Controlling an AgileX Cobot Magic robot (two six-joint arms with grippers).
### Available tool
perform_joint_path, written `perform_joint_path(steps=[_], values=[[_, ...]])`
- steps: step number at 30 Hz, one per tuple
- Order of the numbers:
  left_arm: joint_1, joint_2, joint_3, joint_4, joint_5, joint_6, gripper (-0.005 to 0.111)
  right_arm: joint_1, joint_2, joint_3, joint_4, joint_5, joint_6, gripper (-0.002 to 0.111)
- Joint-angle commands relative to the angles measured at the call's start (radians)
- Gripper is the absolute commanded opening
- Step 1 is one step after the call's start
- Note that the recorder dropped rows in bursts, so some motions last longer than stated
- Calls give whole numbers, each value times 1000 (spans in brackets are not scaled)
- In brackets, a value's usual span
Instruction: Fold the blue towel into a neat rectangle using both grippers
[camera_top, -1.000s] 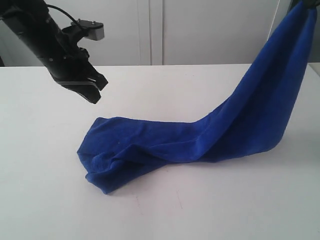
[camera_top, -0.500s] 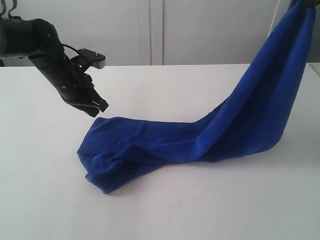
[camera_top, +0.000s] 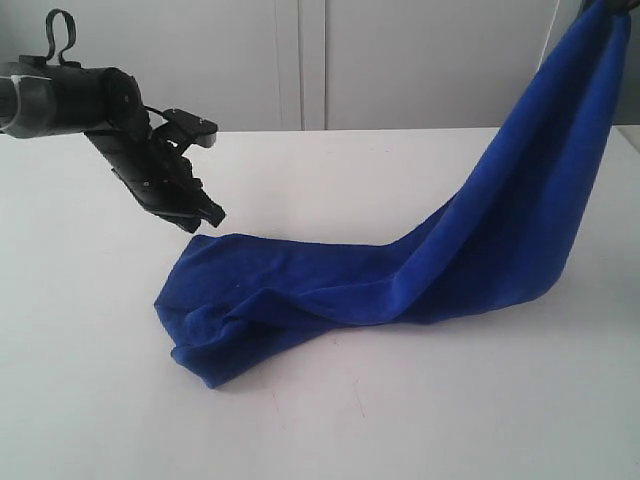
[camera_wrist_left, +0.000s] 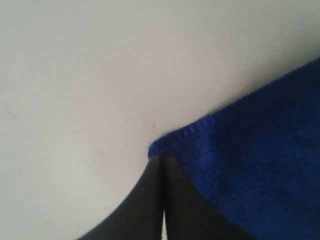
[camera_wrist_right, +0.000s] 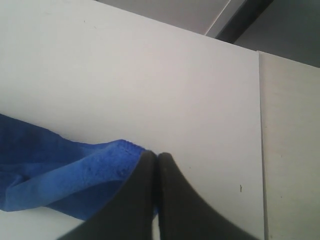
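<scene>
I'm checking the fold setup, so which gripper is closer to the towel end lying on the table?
Left. The left gripper is shut right at a corner of that end of the blue towel; the right gripper pinches the opposite corner, raised high.

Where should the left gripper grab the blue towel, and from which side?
Take the hemmed corner of the blue towel lying flat on the table, just ahead of the left gripper. Come in from that side, over bare table, jaws opened first; they are shut now. The right gripper holds the other end raised.
</scene>
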Motion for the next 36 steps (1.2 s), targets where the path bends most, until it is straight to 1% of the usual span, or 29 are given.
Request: perform_joint_path(steps=[1,2,4,5,19,21,22,26,28,36], values=[[3,-1,-5,-1,18,-16,24,-6,-11,5,-5,-13,-7,0],[3,-1,-5,-1,11,-16,36,-6,-11,5,-5,-13,-7,0],[3,-1,-5,-1,7,-16,49,-6,-11,5,-5,-13,-7,0],[3,-1,-5,-1,7,-16,50,-6,-11,5,-5,-13,-7,0],[3,84,-5,-31,4,-16,51,-6,-11,5,-3,-13,-7,0],[3,87,-5,-38,4,-16,47,-6,-11,5,-3,-13,-9,0],[3,87,-5,-40,4,-16,41,-6,-11,5,-3,-13,-9,0],[3,87,-5,-40,6,-14,11,-6,-11,5,-3,-13,-11,0],[3,87,-5,-40,6,-12,0,-6,-11,5,-3,-13,-11,0],[3,81,-5,-40,12,-12,0,-6,-11,5,-3,-11,-11,0]])
